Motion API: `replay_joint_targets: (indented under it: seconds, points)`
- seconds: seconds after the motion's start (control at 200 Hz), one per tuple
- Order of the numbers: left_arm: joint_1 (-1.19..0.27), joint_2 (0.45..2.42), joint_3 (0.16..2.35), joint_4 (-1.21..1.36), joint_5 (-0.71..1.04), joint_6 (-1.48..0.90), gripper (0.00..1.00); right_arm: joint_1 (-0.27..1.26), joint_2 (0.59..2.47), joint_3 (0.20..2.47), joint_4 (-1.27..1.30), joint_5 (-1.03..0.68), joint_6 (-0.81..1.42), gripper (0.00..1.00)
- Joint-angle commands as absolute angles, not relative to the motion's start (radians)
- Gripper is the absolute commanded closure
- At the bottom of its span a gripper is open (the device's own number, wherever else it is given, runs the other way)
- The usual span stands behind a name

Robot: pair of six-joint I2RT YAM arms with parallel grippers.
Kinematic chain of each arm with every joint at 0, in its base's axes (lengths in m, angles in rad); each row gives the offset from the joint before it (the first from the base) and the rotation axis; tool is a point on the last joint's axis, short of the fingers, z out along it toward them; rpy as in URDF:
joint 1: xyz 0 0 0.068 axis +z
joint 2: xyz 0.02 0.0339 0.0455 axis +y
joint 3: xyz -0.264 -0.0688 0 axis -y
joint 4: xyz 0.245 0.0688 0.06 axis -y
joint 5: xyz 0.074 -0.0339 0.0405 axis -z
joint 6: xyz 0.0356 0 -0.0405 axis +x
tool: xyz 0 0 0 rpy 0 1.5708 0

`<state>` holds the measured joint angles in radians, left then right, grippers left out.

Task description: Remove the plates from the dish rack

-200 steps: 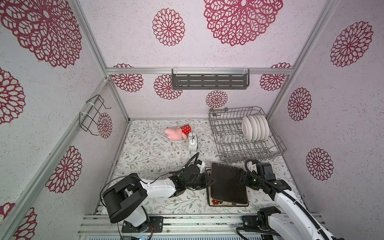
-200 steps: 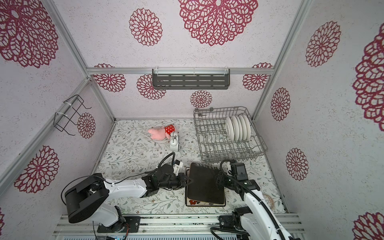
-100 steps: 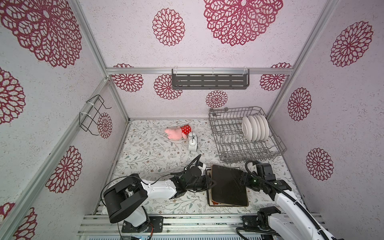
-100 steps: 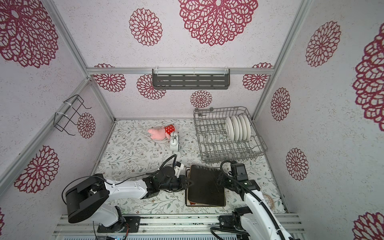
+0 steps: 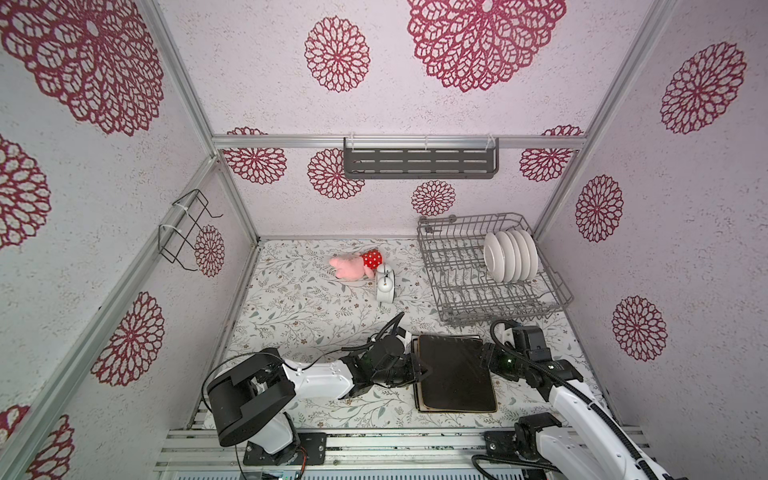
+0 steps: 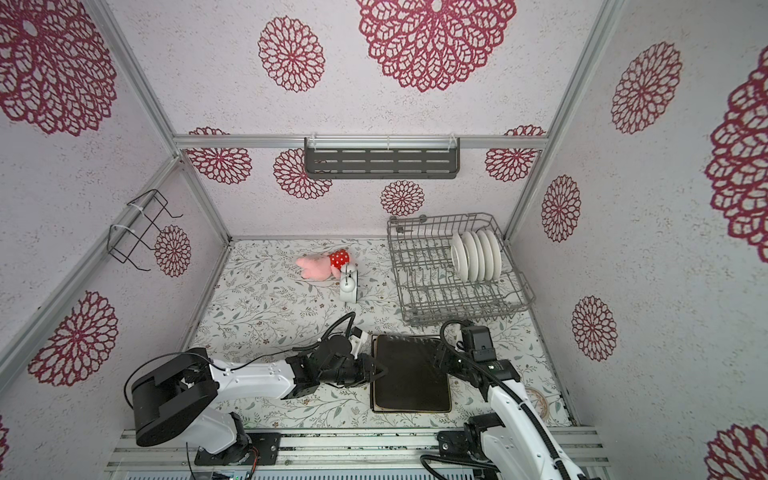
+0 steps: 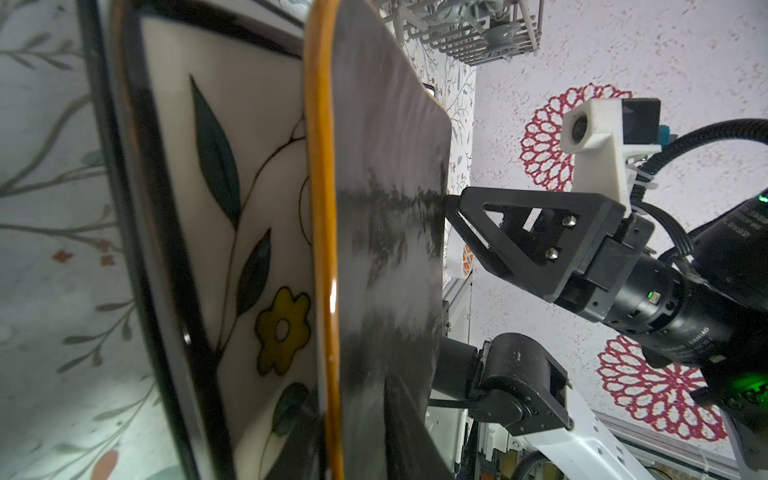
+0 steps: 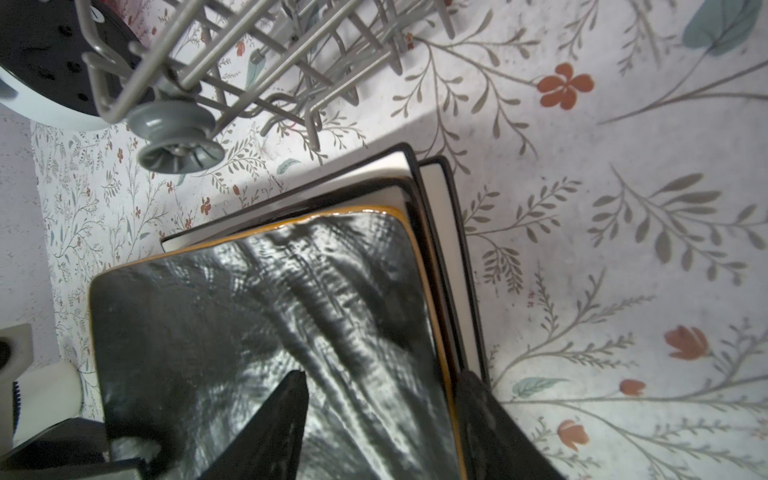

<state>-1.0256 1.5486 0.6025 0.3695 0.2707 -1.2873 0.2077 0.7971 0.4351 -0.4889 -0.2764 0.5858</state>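
Plates: dark square plate [image 5: 455, 370] tops the stack at the table's front edge, glossy, orange-rimmed; set-down step. Right gripper [image 8: 382, 419] straddles its edge, not grasping it; left gripper [image 5: 419, 370] beside opposite edge, grip unclear. Next: release, fetch round white plates [image 5: 511, 255] upright in dish rack [image 5: 440, 266], back right corner.

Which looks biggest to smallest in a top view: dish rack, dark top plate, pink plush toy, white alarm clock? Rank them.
1. dish rack
2. dark top plate, nearer the camera, yet smaller
3. pink plush toy
4. white alarm clock, close to the toy in size, slightly smaller
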Motion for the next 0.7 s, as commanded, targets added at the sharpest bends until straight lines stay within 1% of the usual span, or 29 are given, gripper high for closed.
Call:
replay_joint_targets:
  seconds: [0.0,0.35,0.47,0.695]
  points:
    - [-1.037,1.523,0.623,0.408,0.266,-1.269,0.74,0.214,0.791,0.456,-0.449,-0.322,0.593,0.40]
    - [-1.037,1.535,0.627,0.401,0.273,-1.267,0.72,0.218,0.806,0.451,-0.430,-0.327,0.599,0.41]
    - [-1.038,1.536,0.625,0.401,0.275,-1.269,0.69,0.219,0.807,0.451,-0.434,-0.325,0.596,0.41]
    - [-1.039,1.535,0.623,0.394,0.274,-1.267,0.66,0.220,0.807,0.447,-0.434,-0.321,0.594,0.41]
